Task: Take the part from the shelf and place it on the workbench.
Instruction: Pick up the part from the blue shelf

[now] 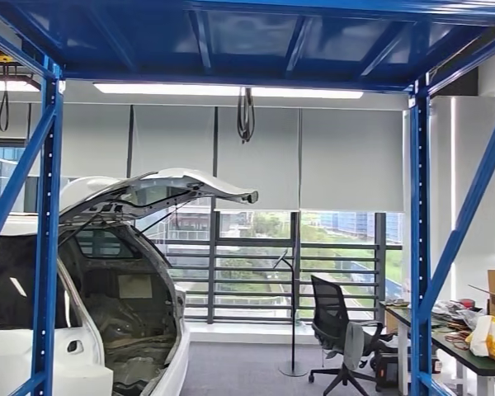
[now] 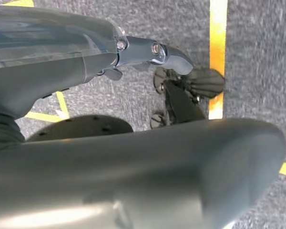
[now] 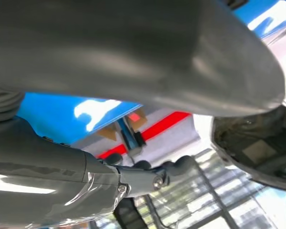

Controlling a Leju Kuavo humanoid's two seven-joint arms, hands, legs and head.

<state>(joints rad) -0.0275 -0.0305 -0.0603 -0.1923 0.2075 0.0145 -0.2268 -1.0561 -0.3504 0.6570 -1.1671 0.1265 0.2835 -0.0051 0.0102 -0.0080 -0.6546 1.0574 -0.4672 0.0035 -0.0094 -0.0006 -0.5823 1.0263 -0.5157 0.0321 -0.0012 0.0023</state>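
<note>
- The blue steel shelf frame [image 1: 48, 206] takes in the whole head view, its uprights at either side and its decking overhead; no part is to be seen on it from here, so where the task's thing sits I cannot tell.
- Through the frame stands a white car [image 1: 77, 330] with its tailgate raised (beyond it, a window wall with blinds half down).
- A table [image 1: 482, 361] at the right, cluttered with a cardboard box and a yellow bag, may be the workbench, though that is only a guess.
- A black office chair [image 1: 338, 330] stands beside that table.
- The left hand [image 2: 163, 62] hangs over grey carpet with yellow floor tape, fingers stretched out and holding nothing.
- The right hand [image 3: 148, 179] likewise holds nothing, fingers extended and apart.
- How the part will handle cannot be judged unseen: weight, stiffness and grip point all wait on finding it.
</note>
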